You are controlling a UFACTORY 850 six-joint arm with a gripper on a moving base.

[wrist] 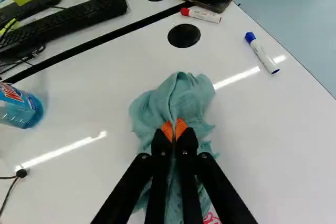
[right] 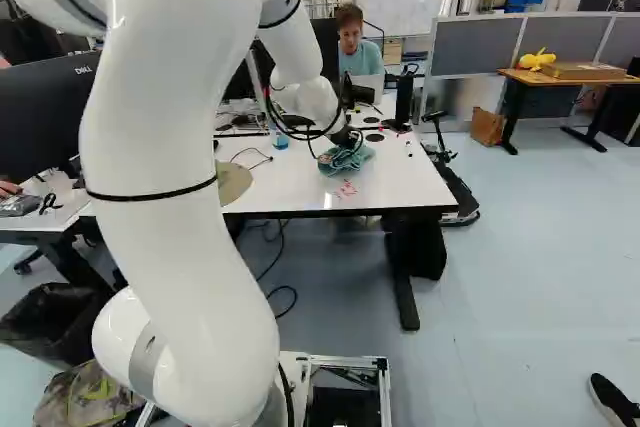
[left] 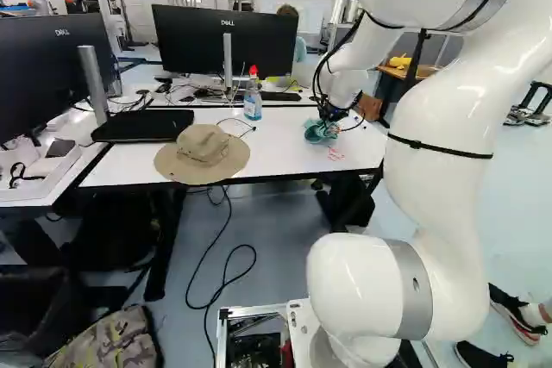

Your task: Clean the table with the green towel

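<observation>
White table (left: 280, 148): hat (left: 203, 146), bottle (left: 253, 104), 2 markers (wrist: 262, 54), seemingly the towel (wrist: 176, 98).

The room around me is bright and evenly lit. In my wrist view, the table (wrist: 100, 100) throws back long, hard streaks of white glare on both sides of the towel (wrist: 173, 95), like strip lights overhead. My black jaws swallow detail against that white. Small highlights shine on my glossy arm (left: 453, 140), pale sheen washes the floor (right: 530, 257), and shadow deepens beneath the table.
</observation>
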